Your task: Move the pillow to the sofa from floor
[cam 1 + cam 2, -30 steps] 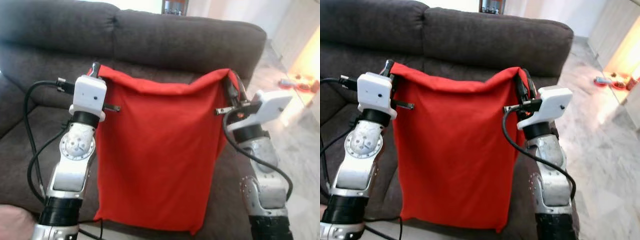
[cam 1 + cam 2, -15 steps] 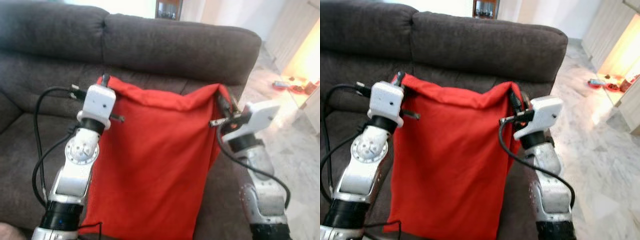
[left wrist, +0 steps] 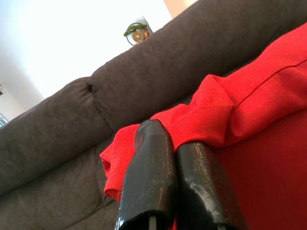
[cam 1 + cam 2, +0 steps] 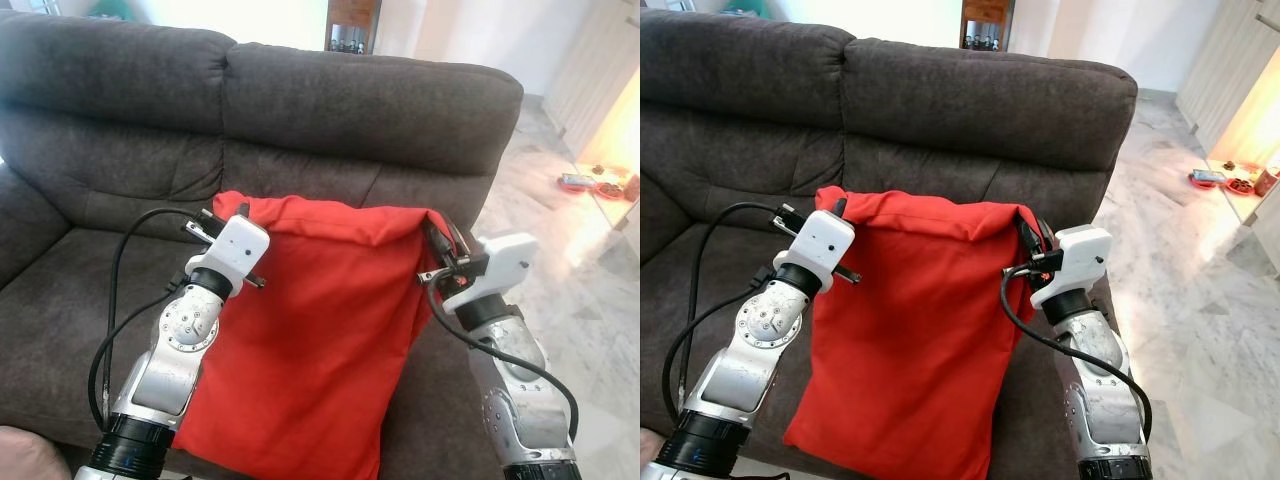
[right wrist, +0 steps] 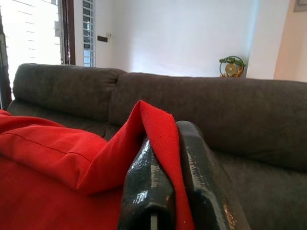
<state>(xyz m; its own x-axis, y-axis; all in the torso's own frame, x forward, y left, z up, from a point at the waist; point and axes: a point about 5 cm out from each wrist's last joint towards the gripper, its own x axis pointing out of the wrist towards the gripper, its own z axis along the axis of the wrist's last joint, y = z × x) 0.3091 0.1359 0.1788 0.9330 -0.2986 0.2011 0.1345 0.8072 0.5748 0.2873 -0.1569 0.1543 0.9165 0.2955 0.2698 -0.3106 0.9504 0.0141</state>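
Left gripper [image 3: 172, 158]: I see its two black fingers pressed together on the red fabric, pinching the upper left corner of the pillow; in the head views it sits left of centre.
Right gripper [image 5: 168, 158]: I see it clamped the same way, a fold of red cloth caught between its fingers at the pillow's upper right corner, right of centre in the frame.
Arms: my left arm [image 4: 170, 350] rises from the lower left, my right arm [image 4: 515, 375] from the lower right, black cables looping beside each.
Pillow [image 4: 310, 340]: red and limp, it hangs between the two grippers, filling the middle and lower centre of the frame, draped over the front of the seat; its top edge sags slightly between the corners.
Sofa [image 4: 300, 110]: dark grey-brown fabric, its seat behind and beside the pillow, its backrest across the upper half of the frame.
Floor [image 4: 590, 260]: pale marble tiles on the right side.
Small items [image 4: 600, 182]: low on the floor at the far right edge, too small for me to identify.
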